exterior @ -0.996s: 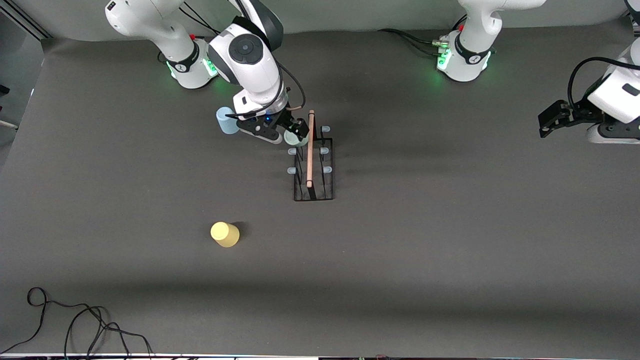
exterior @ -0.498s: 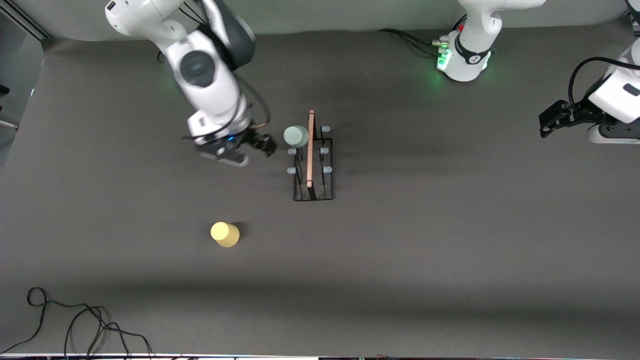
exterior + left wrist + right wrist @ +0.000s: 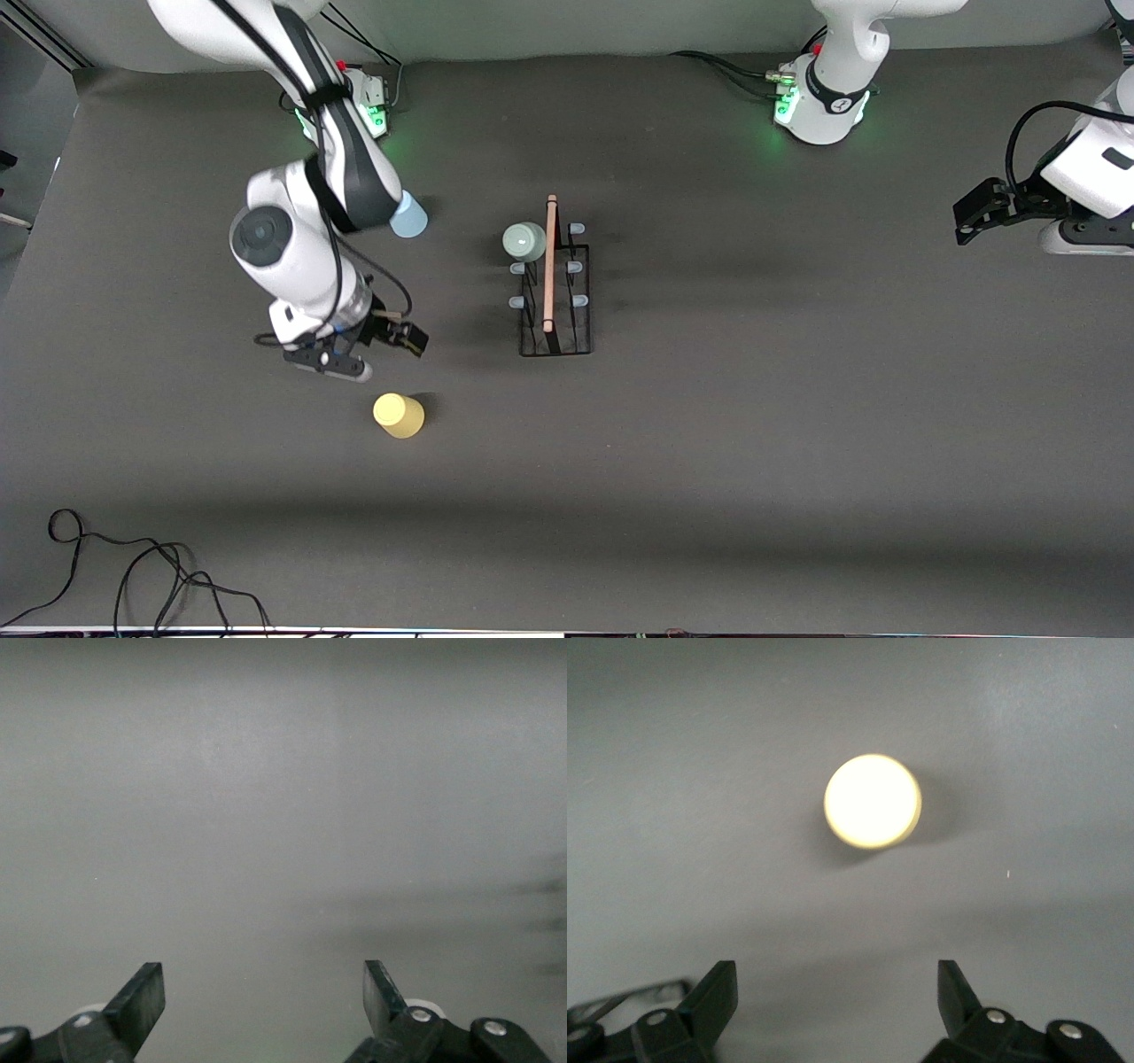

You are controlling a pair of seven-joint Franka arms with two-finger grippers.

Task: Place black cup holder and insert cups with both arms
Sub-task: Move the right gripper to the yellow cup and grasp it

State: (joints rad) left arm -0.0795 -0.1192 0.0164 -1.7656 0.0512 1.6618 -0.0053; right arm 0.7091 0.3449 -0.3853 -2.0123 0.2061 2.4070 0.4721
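The right gripper (image 3: pixel 390 347) was pictured spread wide and empty, hovering just short of the yellow cup (image 3: pixel 399 415), which stood upside down on the dark grey table (image 3: pixel 797 443), well apart from the black cup holder (image 3: pixel 554 292), where the grey-green cup (image 3: pixel 524 241) was seated on a peg. A clean pick, it was judged, would call for centring over the cup before descent. The left gripper (image 3: pixel 974 213) was seen waiting, spread wide, at the table's edge.
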